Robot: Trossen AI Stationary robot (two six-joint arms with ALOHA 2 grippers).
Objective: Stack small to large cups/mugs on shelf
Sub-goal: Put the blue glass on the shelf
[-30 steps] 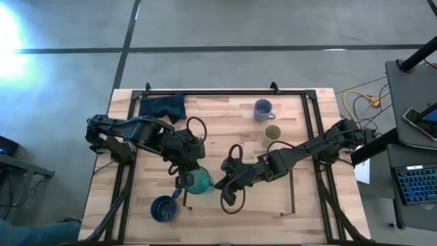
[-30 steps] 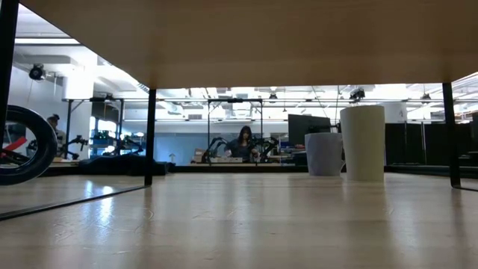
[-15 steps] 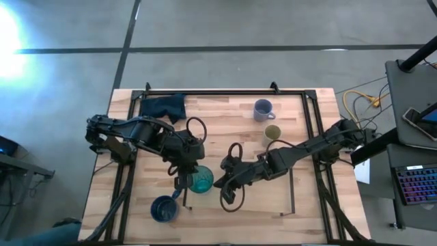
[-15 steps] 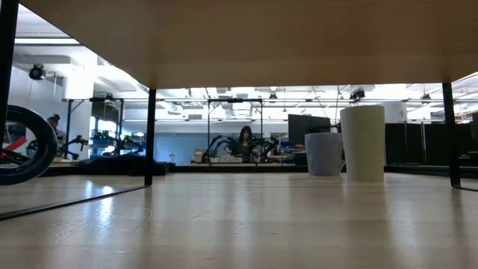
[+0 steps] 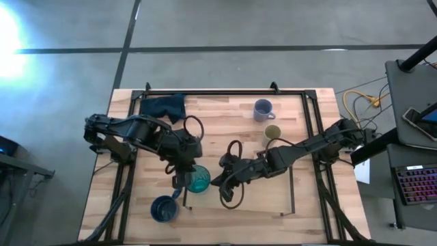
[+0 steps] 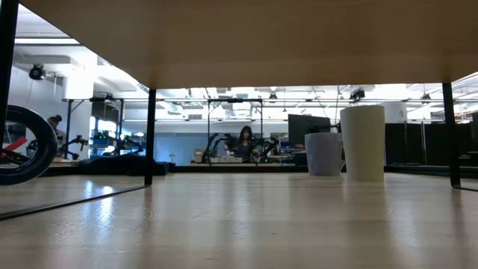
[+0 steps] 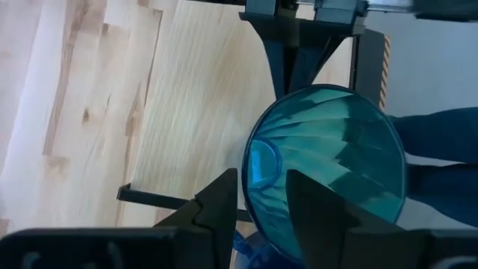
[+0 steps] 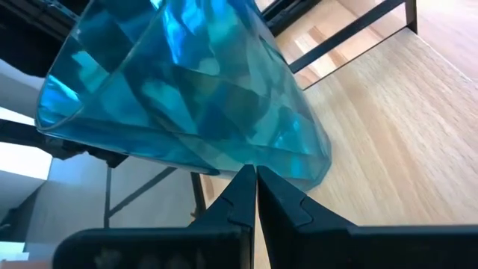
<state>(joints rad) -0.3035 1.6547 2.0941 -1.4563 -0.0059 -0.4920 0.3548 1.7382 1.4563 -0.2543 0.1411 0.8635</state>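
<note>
The teal see-through tumbler (image 5: 199,180) is over the left part of the light-wood shelf (image 5: 259,201), mouth up. My left gripper (image 5: 185,176) is part open at its rim. My right gripper (image 5: 217,183) is shut, and its tips are at the tumbler's right side. The wide dark blue mug (image 5: 163,208) stands on the table near the front left. The lavender-grey mug (image 5: 262,108) and the olive-tan cup (image 5: 272,132) stand upright at the back right. They also show in the low view, the mug (image 6: 323,153) beside the cup (image 6: 362,142). My left gripper's parted fingers straddle the tumbler's rim wall (image 7: 252,196), one finger (image 7: 222,200) outside and one finger (image 7: 317,213) inside. The fingers come from above, pointing down. Whether the tumbler's base rests on the shelf I cannot tell. My right gripper's shut fingertips (image 8: 246,183) lie at the tumbler's lower side wall (image 8: 295,161), coming from the table's right. Whether they touch it I cannot tell.
A dark blue cloth (image 5: 164,106) lies at the back left. The shelf's black rails (image 5: 292,191) stand at its short ends. The low view looks under the shelf board (image 6: 239,37). A person sits far off in the room behind (image 6: 244,142).
My right gripper has barely moved. The tumbler and my left gripper have shifted slightly.
</note>
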